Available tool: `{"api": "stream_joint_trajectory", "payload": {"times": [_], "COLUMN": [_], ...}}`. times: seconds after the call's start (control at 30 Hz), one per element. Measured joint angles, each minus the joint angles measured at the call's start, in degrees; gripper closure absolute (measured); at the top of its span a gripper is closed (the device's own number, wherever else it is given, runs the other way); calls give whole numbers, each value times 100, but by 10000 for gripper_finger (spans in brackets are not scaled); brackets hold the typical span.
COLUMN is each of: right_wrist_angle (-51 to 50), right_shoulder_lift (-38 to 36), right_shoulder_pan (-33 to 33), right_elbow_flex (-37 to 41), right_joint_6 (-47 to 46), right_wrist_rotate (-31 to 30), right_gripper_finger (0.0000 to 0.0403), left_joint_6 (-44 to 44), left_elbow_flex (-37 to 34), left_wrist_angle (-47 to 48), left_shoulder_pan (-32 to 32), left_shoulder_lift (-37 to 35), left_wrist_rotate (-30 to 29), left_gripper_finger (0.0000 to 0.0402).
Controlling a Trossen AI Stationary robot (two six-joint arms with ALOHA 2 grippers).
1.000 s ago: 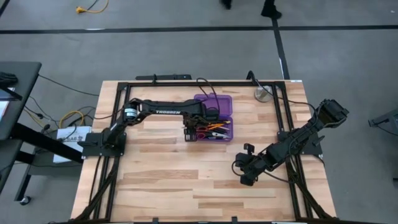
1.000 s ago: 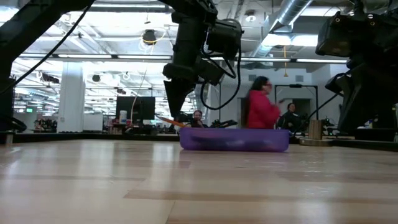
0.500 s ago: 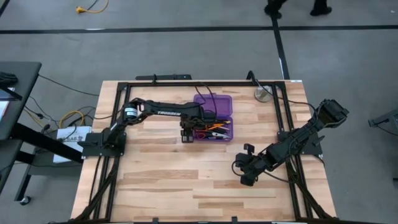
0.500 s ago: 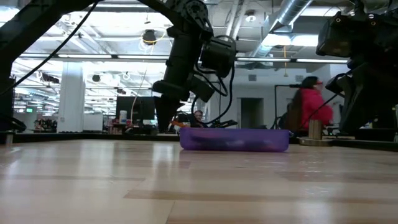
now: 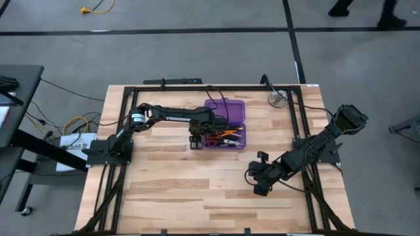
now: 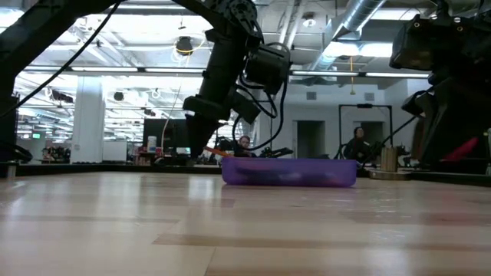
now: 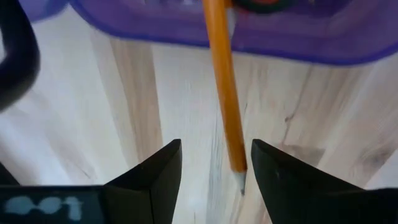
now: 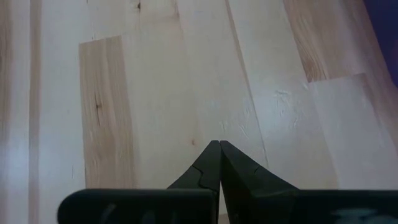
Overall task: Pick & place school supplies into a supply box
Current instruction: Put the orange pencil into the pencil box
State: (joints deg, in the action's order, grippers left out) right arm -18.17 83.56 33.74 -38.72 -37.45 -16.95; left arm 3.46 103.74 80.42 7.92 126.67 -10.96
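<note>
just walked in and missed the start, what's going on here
A robot is filling a purple box with school supplies; pencils, pens and scissors already lie inside. The left gripper hangs at the box's near-left corner with its jaws open. An orange pencil sticks out over the box's edge, its tip showing between those jaws, not gripped. The right gripper waits shut over bare table.

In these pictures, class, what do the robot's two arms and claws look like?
Both arms are dark and jointed, with black cables looping along them. The left arm bears white lettering and a silver-blue ring near its shoulder. The left claw and right claw each have two black, wedge-shaped fingers.
</note>
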Motion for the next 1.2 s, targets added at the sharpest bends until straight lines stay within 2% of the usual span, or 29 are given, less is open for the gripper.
{"api": "stream_joint_trajectory", "payload": {"times": [0.13, 0.23, 0.67, 1.0, 1.2], "right_wrist_angle": [24, 24, 66, 66, 83], "right_shoulder_lift": [0, -1, -1, 0, 1], "right_shoulder_pan": [0, 0, 0, 0, 0], "right_elbow_flex": [-1, -2, -2, -2, -2], "right_joint_6": [-2, -3, -7, -9, -20], "right_wrist_rotate": [0, 14, 39, 39, 39], "right_gripper_finger": [403, 403, 403, 403, 403], "left_joint_6": [17, 50, -50, -198, -219], "left_elbow_flex": [84, 84, 85, 157, 807], "left_wrist_angle": [-79, -150, -144, 446, 687], "left_shoulder_pan": [0, 0, 1, -13, -11], "left_shoulder_lift": [-3, -3, -4, -4, -4], "left_wrist_rotate": [-35, -9, -8, -34, -287], "left_gripper_finger": [221, 237, 387, 379, 392]}}
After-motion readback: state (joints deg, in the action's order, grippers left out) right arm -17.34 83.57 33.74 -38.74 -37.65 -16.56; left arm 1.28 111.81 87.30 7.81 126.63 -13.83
